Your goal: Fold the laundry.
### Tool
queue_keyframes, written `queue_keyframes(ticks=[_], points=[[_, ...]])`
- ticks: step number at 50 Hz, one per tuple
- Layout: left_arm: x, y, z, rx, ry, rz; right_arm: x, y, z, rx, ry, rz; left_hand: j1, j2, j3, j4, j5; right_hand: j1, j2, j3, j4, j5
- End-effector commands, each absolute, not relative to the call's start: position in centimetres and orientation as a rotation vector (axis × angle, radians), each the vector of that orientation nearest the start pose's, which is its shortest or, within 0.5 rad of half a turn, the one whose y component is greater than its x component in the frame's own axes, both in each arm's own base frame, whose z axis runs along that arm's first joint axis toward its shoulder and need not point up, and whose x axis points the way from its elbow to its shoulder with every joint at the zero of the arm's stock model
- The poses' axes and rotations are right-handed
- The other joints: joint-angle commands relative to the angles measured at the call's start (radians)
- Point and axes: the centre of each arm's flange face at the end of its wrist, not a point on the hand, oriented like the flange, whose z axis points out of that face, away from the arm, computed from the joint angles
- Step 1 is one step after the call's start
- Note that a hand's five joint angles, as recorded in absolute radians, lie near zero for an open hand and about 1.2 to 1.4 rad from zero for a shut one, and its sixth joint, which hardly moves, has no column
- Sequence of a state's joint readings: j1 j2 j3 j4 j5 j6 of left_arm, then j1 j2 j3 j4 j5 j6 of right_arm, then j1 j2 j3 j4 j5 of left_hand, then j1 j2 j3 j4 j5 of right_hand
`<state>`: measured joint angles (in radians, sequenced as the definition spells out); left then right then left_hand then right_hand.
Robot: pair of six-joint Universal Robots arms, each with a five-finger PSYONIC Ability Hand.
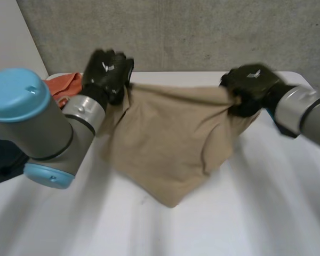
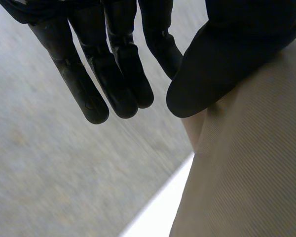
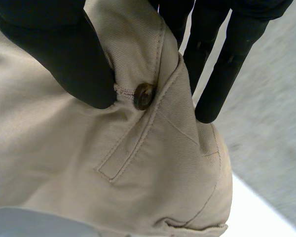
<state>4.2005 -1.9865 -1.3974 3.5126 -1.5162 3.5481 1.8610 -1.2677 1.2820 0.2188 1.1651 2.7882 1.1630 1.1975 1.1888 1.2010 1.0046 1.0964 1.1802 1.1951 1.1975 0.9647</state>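
- Tan garment [image 1: 170, 144] hangs stretched between the two hands above the white table [image 1: 256, 213]; its top edge runs nearly level from one hand to the other; its lower part narrows to a point that hangs free above the table near the middle.
- Left hand [image 1: 106, 69] has the garment's top corner on its own side, raised close to the grey wall [image 1: 202, 32]; in the left wrist view the thumb [image 2: 212, 64] lies clamped over the cloth's edge [image 2: 251, 173], while the fingers [image 2: 113, 74] hang nearly straight just beside the thumb's tip; a strip of table [image 2: 158, 212] shows below them.
- Right hand [image 1: 250, 88] grips the opposite top corner, where the cloth bunches into its fist; in the right wrist view the thumb [image 3: 64, 54] and the fingers [image 3: 227, 64] pinch a stitched band of the garment [image 3: 64, 148] between them.
- A dark button [image 3: 144, 96] sits on that band, a little way off the thumb's tip; a sewn flap with seams runs down from it.
- Left arm [image 1: 37, 122] comes in high above the table from the left side; right arm [image 1: 304, 112] reaches in from the other side.
- An orange cloth [image 1: 64, 85] lies on the table behind the left arm, near the left hand and apart from the tan garment.
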Motion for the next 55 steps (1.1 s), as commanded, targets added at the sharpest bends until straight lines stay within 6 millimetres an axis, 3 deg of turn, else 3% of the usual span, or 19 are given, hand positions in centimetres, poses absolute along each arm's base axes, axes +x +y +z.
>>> queue_keyframes(ticks=[1, 2, 3, 4, 5, 6, 7, 8, 12, 15, 20, 21, 26, 29, 34, 39, 44, 55], points=[[-32.1, -30.5, 19.6, 1.071, 2.029, -2.288, 29.4, -28.8, 20.0, -1.100, 2.181, -1.631, 0.009, -0.026, -0.017, -0.029, -0.008, 0.300, 0.216, 0.201, 0.199, 0.257], [-31.8, -30.9, 19.5, 1.060, 2.036, -2.277, 29.5, -28.9, 19.8, -1.101, 2.187, -1.647, -0.257, -0.291, -0.283, -0.295, -0.273, 0.300, 0.216, 0.201, 0.199, 0.257], [-31.7, -30.9, 19.4, 1.056, 2.041, -2.272, 29.6, -29.1, 19.7, -1.103, 2.188, -1.672, -0.347, -0.381, -0.373, -0.385, -0.363, 0.300, 0.216, 0.201, 0.199, 0.257], [-31.6, -31.0, 19.3, 1.054, 2.044, -2.267, 29.6, -29.3, 19.6, -1.095, 2.192, -1.700, -0.452, -0.487, -0.478, -0.490, -0.468, -0.089, -0.172, -0.187, -0.190, -0.131], [-31.4, -30.9, 19.5, 1.049, 2.043, -2.268, 29.7, -29.3, 19.7, -1.091, 2.182, -1.718, -0.616, -0.651, -0.642, -0.654, -0.632, -0.313, -0.397, -0.412, -0.414, -0.356], [-31.3, -30.8, 19.7, 1.045, 2.041, -2.271, 29.7, -29.4, 19.7, -1.089, 2.179, -1.727, -0.635, -0.670, -0.661, -0.673, -0.651, -0.455, -0.539, -0.554, -0.556, -0.498], [-31.3, -30.8, 20.0, 1.039, 2.038, -2.279, 29.7, -29.5, 19.9, -1.077, 2.163, -1.761, -0.644, -0.679, -0.670, -0.682, -0.660, -0.791, -0.875, -0.889, -0.892, -0.834], [-31.1, -30.4, 21.5, 1.018, 2.007, -2.316, 29.7, -29.6, 20.0, -1.071, 2.159, -1.773, -0.650, -0.684, -0.676, -0.688, -0.666, -0.861, -0.945, -0.960, -0.962, -0.904], [-30.3, -28.8, 24.6, 0.971, 1.946, -2.381, 29.6, -30.2, 20.7, -1.031, 2.119, -1.845, -0.659, -0.693, -0.685, -0.697, -0.675, -0.922, -1.006, -1.021, -1.023, -0.965], [-29.5, -26.8, 27.1, 0.932, 1.896, -2.437, 29.1, -29.9, 23.7, -1.001, 2.062, -1.944, -0.659, -0.693, -0.685, -0.697, -0.675, -0.922, -1.006, -1.021, -1.023, -0.965], [-28.8, -22.8, 28.4, 0.950, 1.884, -2.481, 28.2, -27.9, 26.9, -1.000, 1.994, -2.020, -0.653, -0.688, -0.679, -0.691, -0.669, -0.915, -0.998, -1.013, -1.016, -0.957], [-28.5, -21.3, 28.1, 0.970, 1.902, -2.478, 27.9, -27.2, 27.6, -1.003, 1.990, -2.025, -0.650, -0.685, -0.676, -0.688, -0.666, -0.880, -0.963, -0.978, -0.981, -0.922], [-27.6, -18.3, 25.8, 1.042, 1.995, -2.400, 26.4, -25.3, 27.9, -1.060, 2.069, -1.954, -0.597, -0.632, -0.623, -0.635, -0.614, -0.668, -0.752, -0.767, -0.769, -0.711], [-27.1, -16.5, 23.3, 1.094, 2.129, -2.303, 24.7, -25.5, 26.9, -1.117, 2.170, -1.910, -0.530, -0.564, -0.556, -0.568, -0.546, -0.650, -0.734, -0.749, -0.751, -0.693], [-27.2, -14.3, 21.0, 1.119, 2.366, -2.191, 22.3, -25.6, 23.9, -1.297, 2.304, -1.809, -0.547, -0.582, -0.573, -0.585, -0.563, -0.642, -0.725, -0.740, -0.743, -0.684], [-27.7, -14.1, 17.4, 1.092, 2.607, -2.011, 22.2, -25.3, 21.6, -1.363, 2.281, -1.713, -0.574, -0.608, -0.599, -0.612, -0.590, -0.621, -0.705, -0.720, -0.722, -0.664], [-28.6, -14.6, 15.5, 1.117, 2.655, -1.943, 22.5, -26.5, 17.5, -1.365, 2.263, -1.613, -0.688, -0.723, -0.714, -0.726, -0.704, -0.571, -0.655, -0.670, -0.672, -0.614], [-31.0, -17.1, 13.1, 1.135, 2.635, -1.967, 23.8, -28.7, 15.3, -1.374, 2.124, -1.756, -0.700, -0.734, -0.726, -0.738, -0.716, -0.662, -0.746, -0.761, -0.763, -0.705]])
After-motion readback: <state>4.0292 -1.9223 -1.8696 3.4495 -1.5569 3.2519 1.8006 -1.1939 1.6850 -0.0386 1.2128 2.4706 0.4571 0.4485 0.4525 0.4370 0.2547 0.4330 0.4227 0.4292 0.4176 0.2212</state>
